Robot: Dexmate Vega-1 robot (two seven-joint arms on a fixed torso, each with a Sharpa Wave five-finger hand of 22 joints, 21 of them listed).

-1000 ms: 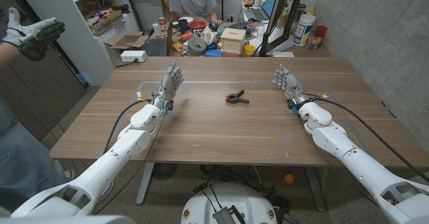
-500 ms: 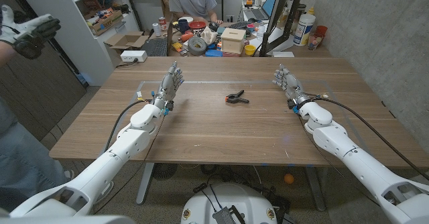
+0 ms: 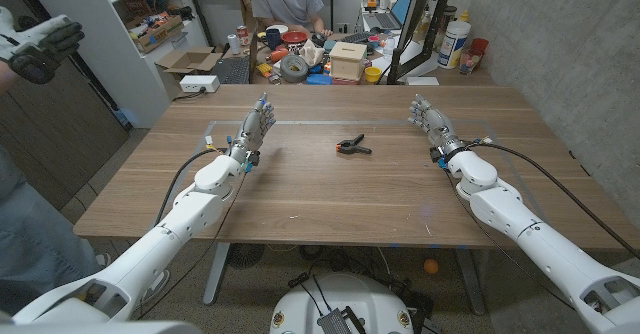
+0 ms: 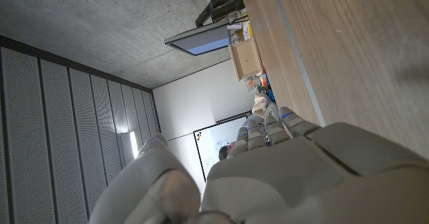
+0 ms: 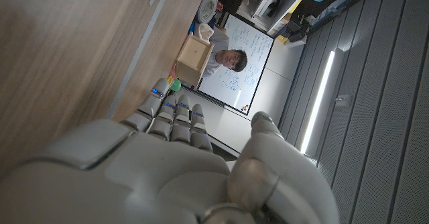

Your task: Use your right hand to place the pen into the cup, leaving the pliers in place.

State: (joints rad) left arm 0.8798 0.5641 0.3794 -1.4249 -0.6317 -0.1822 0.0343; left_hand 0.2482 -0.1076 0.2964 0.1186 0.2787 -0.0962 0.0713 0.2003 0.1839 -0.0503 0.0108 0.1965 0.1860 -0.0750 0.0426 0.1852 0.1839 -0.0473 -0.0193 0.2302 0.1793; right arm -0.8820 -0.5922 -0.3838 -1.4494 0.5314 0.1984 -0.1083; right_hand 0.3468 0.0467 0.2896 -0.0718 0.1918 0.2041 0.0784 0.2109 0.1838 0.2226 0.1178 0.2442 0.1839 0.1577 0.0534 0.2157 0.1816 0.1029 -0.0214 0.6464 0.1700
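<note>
Head view: wooden table with both arms reaching in from its near corners. The left hand stands near the far left part of the table, fingers extended upward and slightly apart, holding nothing. The right hand mirrors it near the far right edge, fingers likewise extended and empty. Between them, well apart from either, a small black-and-orange clamp-like tool, presumably the pliers, lies toward the far middle of the table. No pen or cup can be made out on the table, so the task appears not yet begun; the symmetric raised posture suggests a waiting pose. A seated person works at a cluttered desk beyond the far edge, and a gloved hand enters at the side.

Left wrist view: palm of the left hand, fingers reaching out close together beside the table's surface, grasping nothing.

Right wrist view: palm of the right hand, fingers straight, side by side, empty; the thumb stands apart.
</note>
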